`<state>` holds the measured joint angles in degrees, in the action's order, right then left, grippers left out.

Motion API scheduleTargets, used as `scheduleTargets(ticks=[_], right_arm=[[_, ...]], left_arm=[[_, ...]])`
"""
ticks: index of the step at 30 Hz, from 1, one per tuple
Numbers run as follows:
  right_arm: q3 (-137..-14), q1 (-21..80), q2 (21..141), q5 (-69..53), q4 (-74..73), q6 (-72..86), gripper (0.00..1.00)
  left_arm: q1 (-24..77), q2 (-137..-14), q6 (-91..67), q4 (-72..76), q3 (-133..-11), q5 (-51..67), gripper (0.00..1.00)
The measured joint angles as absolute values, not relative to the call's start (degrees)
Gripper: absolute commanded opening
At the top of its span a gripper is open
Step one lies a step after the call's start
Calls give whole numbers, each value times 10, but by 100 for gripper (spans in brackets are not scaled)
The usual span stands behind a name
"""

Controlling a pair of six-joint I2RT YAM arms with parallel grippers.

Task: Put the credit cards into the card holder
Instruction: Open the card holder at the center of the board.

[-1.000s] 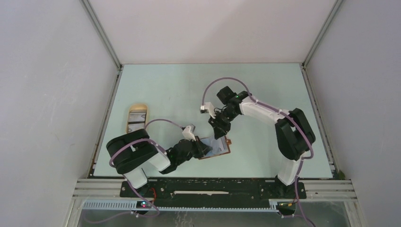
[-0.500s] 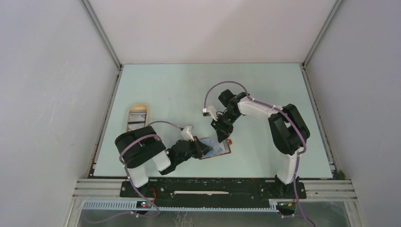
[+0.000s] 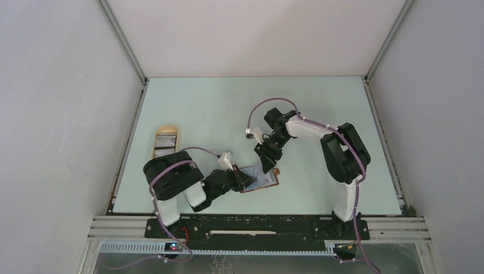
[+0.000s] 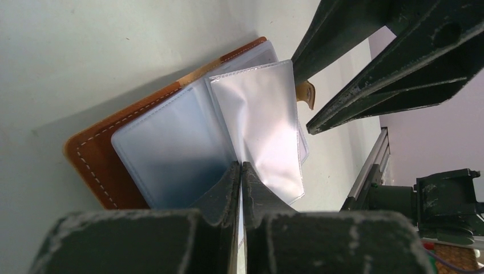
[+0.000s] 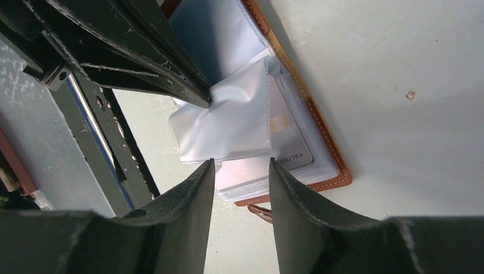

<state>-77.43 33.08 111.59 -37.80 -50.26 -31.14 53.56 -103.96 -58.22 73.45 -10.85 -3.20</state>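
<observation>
The card holder (image 3: 268, 181) lies open near the table's front, brown leather (image 4: 94, 162) with clear sleeves (image 4: 171, 142). My left gripper (image 4: 240, 166) is shut on one sleeve (image 4: 262, 108) and holds it lifted; it shows in the top view as well (image 3: 244, 177). My right gripper (image 5: 241, 164) hangs open just above the holder's far side (image 5: 331, 157), nothing between its fingers. A white credit card (image 5: 288, 140) with a gold chip sits inside a sleeve under the lifted one. More credit cards (image 3: 164, 152) lie in the tray.
A beige oval tray (image 3: 167, 131) stands at the left of the table. The holder's snap strap (image 5: 259, 212) sticks out at its edge. The right gripper's fingers (image 4: 365, 68) hang close over the holder. Metal rails line the near edge.
My right gripper's jaws have opened wider and the right arm has shifted slightly toward the holder. The left gripper keeps its pinch on the sleeve.
</observation>
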Motion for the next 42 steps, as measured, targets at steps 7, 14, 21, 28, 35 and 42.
scheduleTargets(ticks=[7, 14, 21, 28, 35, 42], right_arm=[[-789, 322, 1141, -413, -504, -281, 46], [-797, 323, 1163, -453, -502, -260, 33], [-800, 320, 1188, -488, -496, -229, 26], [-800, 319, 1192, -524, -489, -207, 32], [-800, 324, 1192, -560, -482, -189, 42], [-804, 352, 1193, -582, -455, -157, 49]], left_arm=[[535, -1048, -585, 752, -107, -27, 10], [535, -1049, -587, 756, -106, -25, 25], [534, -1020, -589, 766, -75, -26, 40], [533, -974, -586, 744, -49, -27, 42], [532, -893, -573, 693, -19, -36, 43], [532, -635, -530, 521, -6, -79, 48]])
